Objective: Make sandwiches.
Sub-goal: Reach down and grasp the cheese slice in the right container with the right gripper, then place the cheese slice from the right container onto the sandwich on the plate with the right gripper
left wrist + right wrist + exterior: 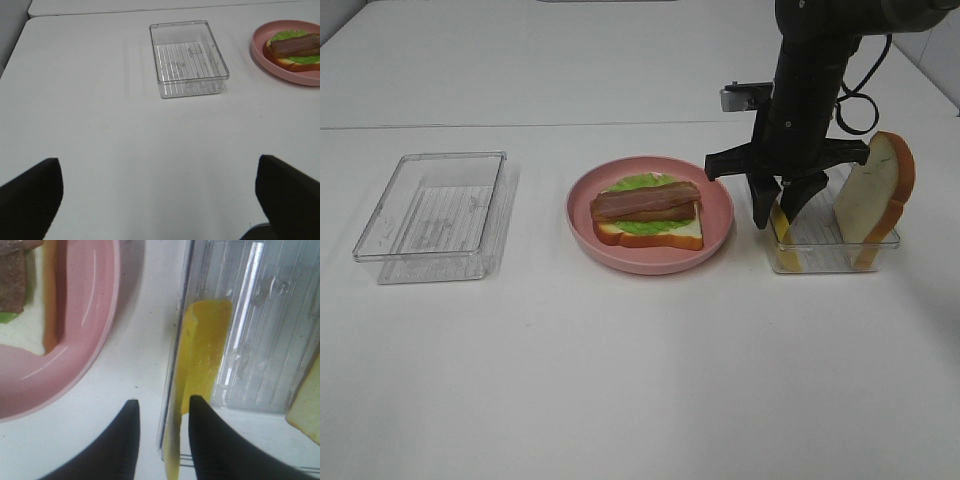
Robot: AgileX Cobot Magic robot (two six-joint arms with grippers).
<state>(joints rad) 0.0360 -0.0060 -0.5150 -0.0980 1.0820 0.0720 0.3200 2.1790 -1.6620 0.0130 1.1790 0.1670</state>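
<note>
On the pink plate (720,222) lies the open sandwich (648,212): a bread slice, green lettuce and brown bacon strips on top. A yellow cheese slice (781,240) leans inside the left wall of the clear tray (820,262), and a second bread slice (880,190) stands on edge at the tray's right end. My right gripper (776,216) points down over the cheese. In the right wrist view its jaws (161,402) stand narrowly open, straddling the cheese slice (205,340) and the tray wall. My left gripper (157,159) is wide open over bare table.
An empty clear tray (430,215) sits at the table's left, also in the left wrist view (190,55), with the plate (260,52) to its right. The right arm's black body and cable rise behind the right tray.
</note>
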